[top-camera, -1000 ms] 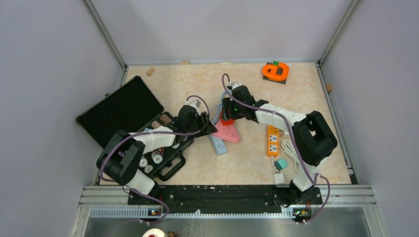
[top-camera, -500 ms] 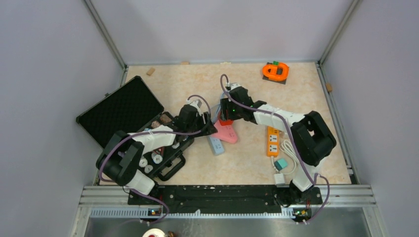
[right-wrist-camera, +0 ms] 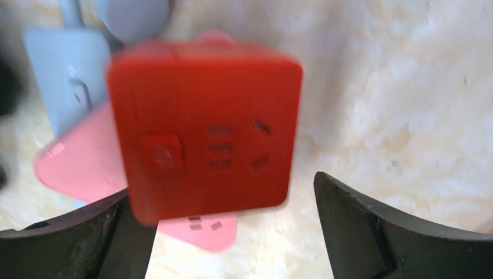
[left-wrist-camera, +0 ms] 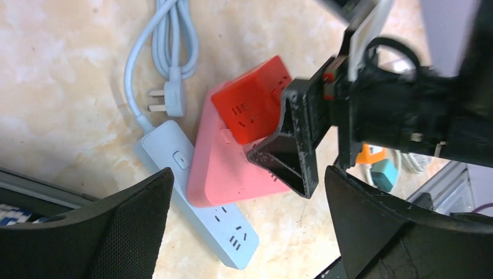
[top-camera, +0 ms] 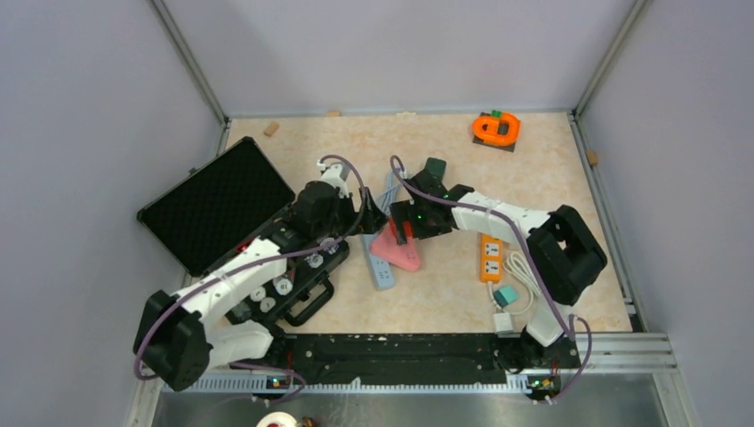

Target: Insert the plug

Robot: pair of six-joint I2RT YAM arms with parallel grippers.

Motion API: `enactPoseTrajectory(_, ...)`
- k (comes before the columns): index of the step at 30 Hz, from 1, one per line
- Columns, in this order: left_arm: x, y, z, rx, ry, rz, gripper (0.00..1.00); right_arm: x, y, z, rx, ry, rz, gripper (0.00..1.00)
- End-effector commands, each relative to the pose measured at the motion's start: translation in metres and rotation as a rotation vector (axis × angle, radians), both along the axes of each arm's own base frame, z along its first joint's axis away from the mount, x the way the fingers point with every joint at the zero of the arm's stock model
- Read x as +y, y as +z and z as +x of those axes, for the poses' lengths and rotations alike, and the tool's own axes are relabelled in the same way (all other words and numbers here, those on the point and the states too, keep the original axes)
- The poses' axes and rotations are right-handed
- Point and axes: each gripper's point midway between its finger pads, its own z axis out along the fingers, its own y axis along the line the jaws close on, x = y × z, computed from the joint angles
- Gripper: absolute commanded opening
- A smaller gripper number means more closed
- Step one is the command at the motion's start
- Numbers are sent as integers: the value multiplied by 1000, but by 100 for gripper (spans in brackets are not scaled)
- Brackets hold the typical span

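The red cube [left-wrist-camera: 250, 107] is sitting on the upper corner of the pink strip [left-wrist-camera: 227, 168], near the middle of the left wrist view. Its socket face is pointing up toward the cameras. I am reading this cube as the plug to be inserted. Its prongs are hidden underneath, so I cannot tell whether it is pressed fully home.

The right gripper [right-wrist-camera: 224, 192] is hanging directly over the cube with its jaws spread. In its own view bare table is showing between the cube and the finger at lower right, so the cube is looking released rather than pinched. In the left wrist view one black finger is standing just beside the cube's right face. Whether it is touching I cannot tell.

The left gripper [left-wrist-camera: 249, 173] is also standing wide apart and carrying nothing. It is hovering to the left of the strip in the top view and looking across at the cube.

A pale blue strip [left-wrist-camera: 192, 192] is lying just beside the pink one, running toward the bottom of the frame. A loose plug [left-wrist-camera: 173, 100] on a pale cable is lying flat on the table [left-wrist-camera: 58, 70] at upper left, prongs pointing left.

The right arm is the nearer one. Any further seating push is looking like a straight press down onto the cube's top face, along the prong axis into the strip.
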Motion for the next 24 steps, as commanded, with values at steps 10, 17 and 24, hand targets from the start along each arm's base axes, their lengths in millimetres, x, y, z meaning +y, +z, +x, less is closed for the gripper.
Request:
enactPoseTrajectory(10, 52, 47, -53, -244, 53, -94, 99, -50, 51, -35, -41, -68, 135, 98)
enactPoseTrajectory(17, 61, 38, -73, -271, 64, -176, 99, -92, 49, -34, -58, -185, 146, 98)
enactPoseTrajectory(24, 47, 23, -79, -192, -9, -173, 99, -131, 56, -27, -87, -334, 181, 98)
